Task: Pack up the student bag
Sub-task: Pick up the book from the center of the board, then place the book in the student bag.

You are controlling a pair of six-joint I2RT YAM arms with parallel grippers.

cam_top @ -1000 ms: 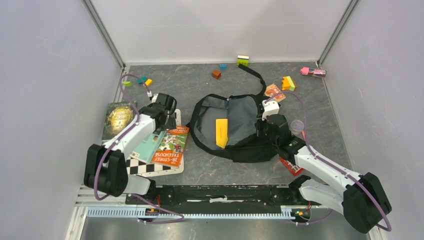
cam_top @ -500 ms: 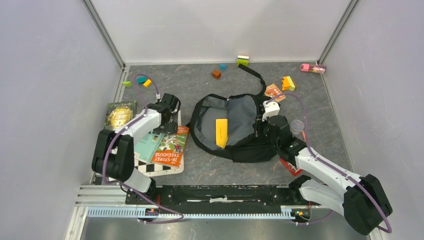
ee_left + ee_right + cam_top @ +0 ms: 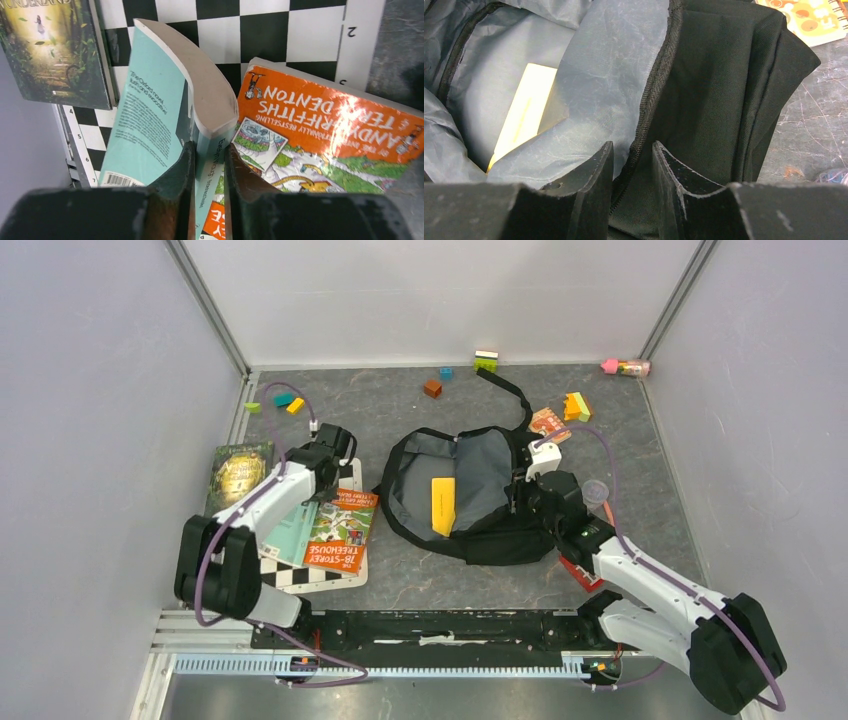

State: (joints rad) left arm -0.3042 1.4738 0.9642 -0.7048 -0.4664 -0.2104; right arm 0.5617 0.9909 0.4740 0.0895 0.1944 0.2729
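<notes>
On the left: left gripper (image 3: 209, 165) pinches teal book (image 3: 150, 115); lift it slowly.
On the right: right gripper (image 3: 633, 170) grips student bag (image 3: 724, 75) rim; hold it wide.

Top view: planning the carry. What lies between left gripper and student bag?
Between left gripper and student bag: the orange book, then bare table, in the top view.

Open student bag (image 3: 487, 472) lies mid-table, yellow slab (image 3: 443, 506) inside; left gripper (image 3: 328, 468) sits over teal book (image 3: 293, 530), right gripper (image 3: 527, 495) at bag's rim.
</notes>
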